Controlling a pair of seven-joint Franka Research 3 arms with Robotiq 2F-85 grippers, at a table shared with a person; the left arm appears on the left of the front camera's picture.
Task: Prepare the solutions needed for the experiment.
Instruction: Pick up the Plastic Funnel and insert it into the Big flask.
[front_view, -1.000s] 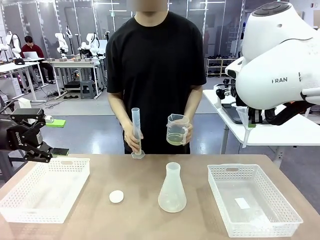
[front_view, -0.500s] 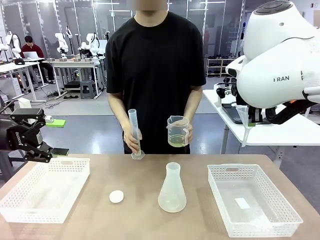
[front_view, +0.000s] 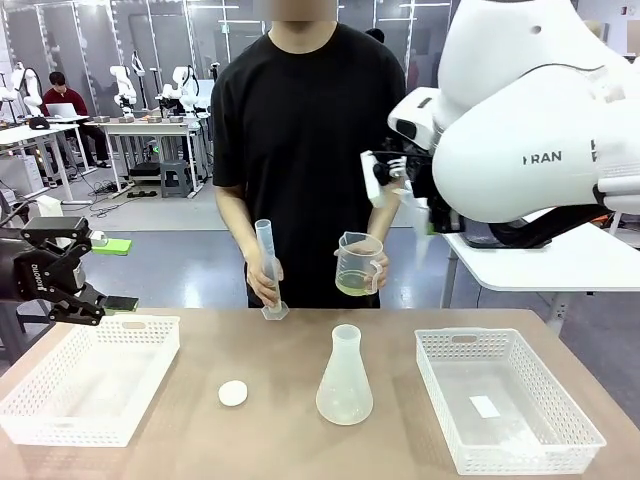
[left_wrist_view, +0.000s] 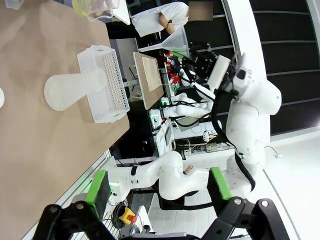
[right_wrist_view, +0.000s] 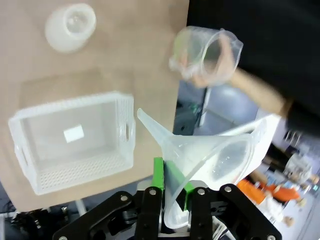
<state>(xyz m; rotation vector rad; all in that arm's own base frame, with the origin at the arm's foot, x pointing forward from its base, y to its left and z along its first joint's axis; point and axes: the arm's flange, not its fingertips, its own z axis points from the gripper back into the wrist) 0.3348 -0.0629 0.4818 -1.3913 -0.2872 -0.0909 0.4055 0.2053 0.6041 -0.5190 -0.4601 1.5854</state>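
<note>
Front view: the flask (front_view: 344, 376), seemingly empty, is standing mid-table (front_view: 270, 440); the left claw (front_view: 112, 273) is hanging released. Left wrist view: its fingers (left_wrist_view: 97, 187) are gaping apart. Right wrist view: the right claw (right_wrist_view: 172, 182) is clenching a funnel (right_wrist_view: 215, 155).

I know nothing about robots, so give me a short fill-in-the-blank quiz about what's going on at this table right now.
The right tool is clamped on a clear ____.
The handled beaker holds a pale ____ liquid.
The conical flask stands upright on the ____.
The left tool hangs with its jaws ____.
Missing words: funnel; yellow; table; open.
</note>
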